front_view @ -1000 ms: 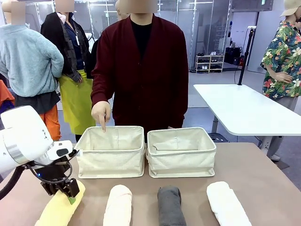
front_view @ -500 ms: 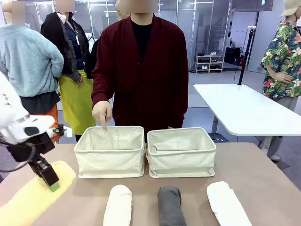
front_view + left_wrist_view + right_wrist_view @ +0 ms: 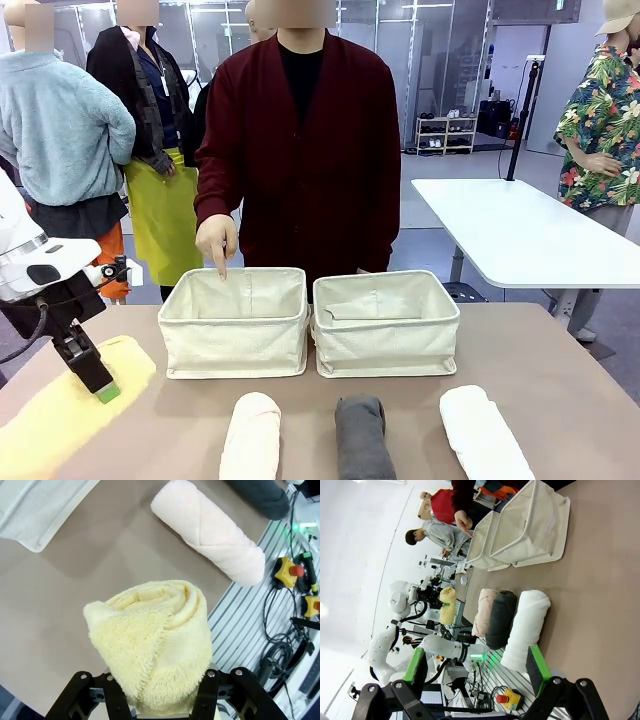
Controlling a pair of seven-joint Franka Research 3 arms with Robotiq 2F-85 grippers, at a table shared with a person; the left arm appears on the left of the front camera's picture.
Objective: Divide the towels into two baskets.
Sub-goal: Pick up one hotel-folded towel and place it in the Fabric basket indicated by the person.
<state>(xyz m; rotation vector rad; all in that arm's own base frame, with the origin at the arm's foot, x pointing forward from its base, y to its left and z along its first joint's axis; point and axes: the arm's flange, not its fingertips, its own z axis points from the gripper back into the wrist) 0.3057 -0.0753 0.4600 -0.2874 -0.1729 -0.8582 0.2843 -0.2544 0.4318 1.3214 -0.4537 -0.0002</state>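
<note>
My left gripper (image 3: pixel 103 390) (image 3: pixel 161 695) is shut on one end of the pale yellow towel (image 3: pixel 50 415) (image 3: pixel 155 635), which hangs in the air above the table's left part. On the near table lie the cream towel (image 3: pixel 250 435) (image 3: pixel 210 530), the dark grey towel (image 3: pixel 362 435) and the white towel (image 3: pixel 483 435) (image 3: pixel 525 625). Behind them two cream baskets stand side by side, the left basket (image 3: pixel 235 340) and the right basket (image 3: pixel 385 340), with nothing seen inside. A person's hand (image 3: pixel 217 245) points a finger down at the left basket's far rim. My right gripper (image 3: pixel 477 667) is open, back from the white towel.
The person in a dark red cardigan stands at the far edge behind the baskets. Another white table (image 3: pixel 520 230) stands at the back right. Cables and emergency-stop buttons (image 3: pixel 290 572) lie past the table's near edge. Bare tabletop lies to the right of the baskets.
My left gripper, shut on the yellow towel, has carried it up and to the left, away from the row of towels. The person's pointing hand and the other towels have stayed put.
</note>
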